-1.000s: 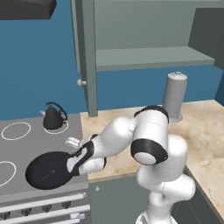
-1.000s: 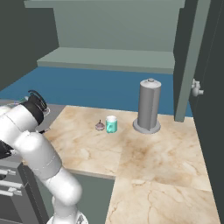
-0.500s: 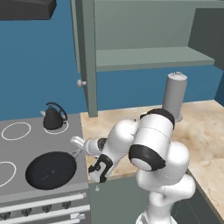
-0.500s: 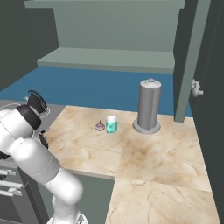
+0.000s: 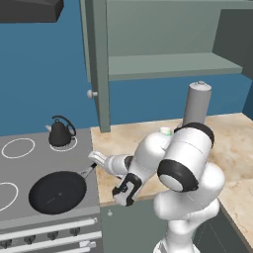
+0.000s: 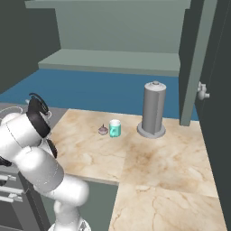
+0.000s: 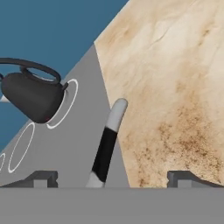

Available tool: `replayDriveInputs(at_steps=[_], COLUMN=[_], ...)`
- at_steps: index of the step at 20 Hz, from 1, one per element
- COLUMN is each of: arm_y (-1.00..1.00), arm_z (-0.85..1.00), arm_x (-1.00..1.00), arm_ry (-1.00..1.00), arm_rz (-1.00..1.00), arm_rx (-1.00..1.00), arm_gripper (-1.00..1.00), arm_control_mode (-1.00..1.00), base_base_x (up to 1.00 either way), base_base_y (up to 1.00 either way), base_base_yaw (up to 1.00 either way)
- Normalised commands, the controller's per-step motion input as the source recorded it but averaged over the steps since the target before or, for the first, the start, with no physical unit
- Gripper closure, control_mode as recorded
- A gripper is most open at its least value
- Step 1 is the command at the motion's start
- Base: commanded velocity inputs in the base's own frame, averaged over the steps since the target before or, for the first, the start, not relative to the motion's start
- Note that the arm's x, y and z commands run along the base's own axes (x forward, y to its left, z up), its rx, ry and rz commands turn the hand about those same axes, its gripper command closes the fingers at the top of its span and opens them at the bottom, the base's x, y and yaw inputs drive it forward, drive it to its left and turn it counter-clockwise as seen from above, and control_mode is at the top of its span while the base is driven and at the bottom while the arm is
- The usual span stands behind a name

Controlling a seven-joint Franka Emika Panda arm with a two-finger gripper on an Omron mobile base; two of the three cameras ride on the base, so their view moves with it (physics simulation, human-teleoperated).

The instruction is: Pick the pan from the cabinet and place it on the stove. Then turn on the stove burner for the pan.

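Right, you've got one pan, one kettle, one tall grey canister, one small teal cup and one tiny dark knob-shaped thing just beside that cup. Use the stove as your landmark: the pan sits flat on its front burner ring nearest the marble counter, and the kettle stands on the ring behind it. On the stove's front you can count at least four dark knobs in a row beneath the pan.

Your arm is folded low, elbow bulging over the counter and forearm reaching down towards the stove's counter-side edge. The gripper hangs at the counter's stove-side edge, just above the pan's handle, touching nothing. In the hand view its two fingertips stand spread wide, with nothing between them but the handle seen beyond.

The pan's handle gives you its long axis: it runs from the pan's rim out and back towards the counter, black along its length with a pale grey tip lying over the seam where stove meets marble.

Above the counter the cabinet stands open.
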Motion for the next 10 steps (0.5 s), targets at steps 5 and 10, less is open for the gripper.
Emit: replayDriveInputs(at_steps=[5, 10], arm_y=[-0.02, -0.04], arm_z=[0.88, 1.0], arm_x=[0.0, 0.0], arm_ry=[0.09, 0.09], arm_rz=[0.0, 0.0], arm_rx=[-0.09, -0.09], arm_gripper=[-1.0, -1.0], arm_control_mode=[-1.0, -1.0], base_base_x=[0.0, 0.0], base_base_y=[0.0, 0.0], base_base_yaw=[0.0, 0.0])
